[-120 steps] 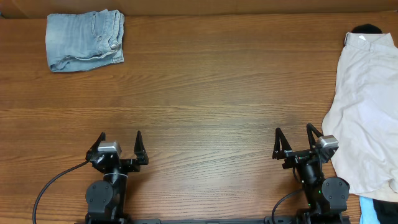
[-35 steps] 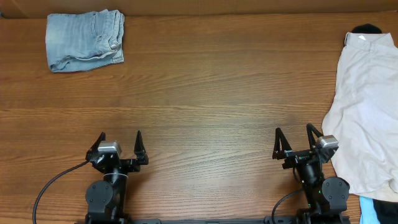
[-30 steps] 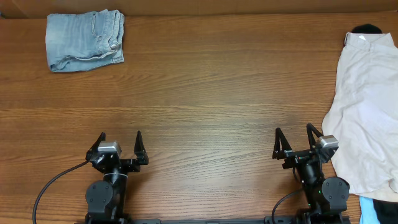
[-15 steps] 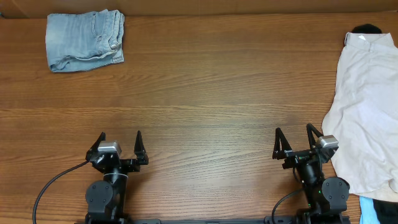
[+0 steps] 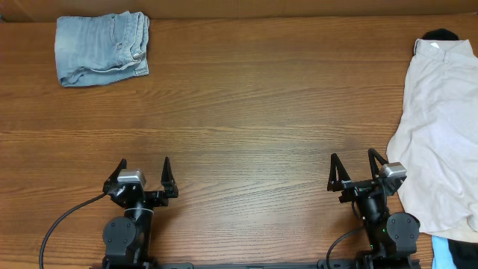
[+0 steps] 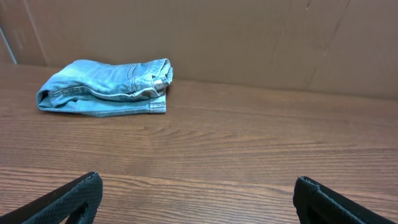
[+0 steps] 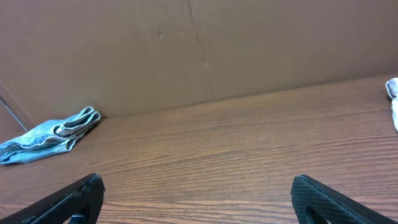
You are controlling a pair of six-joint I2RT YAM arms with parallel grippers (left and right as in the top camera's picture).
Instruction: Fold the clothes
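Pale beige shorts (image 5: 439,127) lie unfolded and rumpled at the table's right edge, waistband toward the back; a sliver of them shows at the right edge of the right wrist view (image 7: 393,99). My right gripper (image 5: 352,166) is open and empty near the front edge, just left of the shorts, not touching them. My left gripper (image 5: 144,169) is open and empty near the front left. In both wrist views only wood lies between the wide-apart fingertips (image 6: 84,190) (image 7: 84,190).
Folded light blue denim shorts (image 5: 101,48) lie at the back left corner, also in the left wrist view (image 6: 106,87) and the right wrist view (image 7: 50,140). A dark item (image 5: 439,34) sits behind the beige shorts. A blue item (image 5: 452,252) lies at the front right corner. A brown cardboard wall (image 7: 199,50) backs the table.
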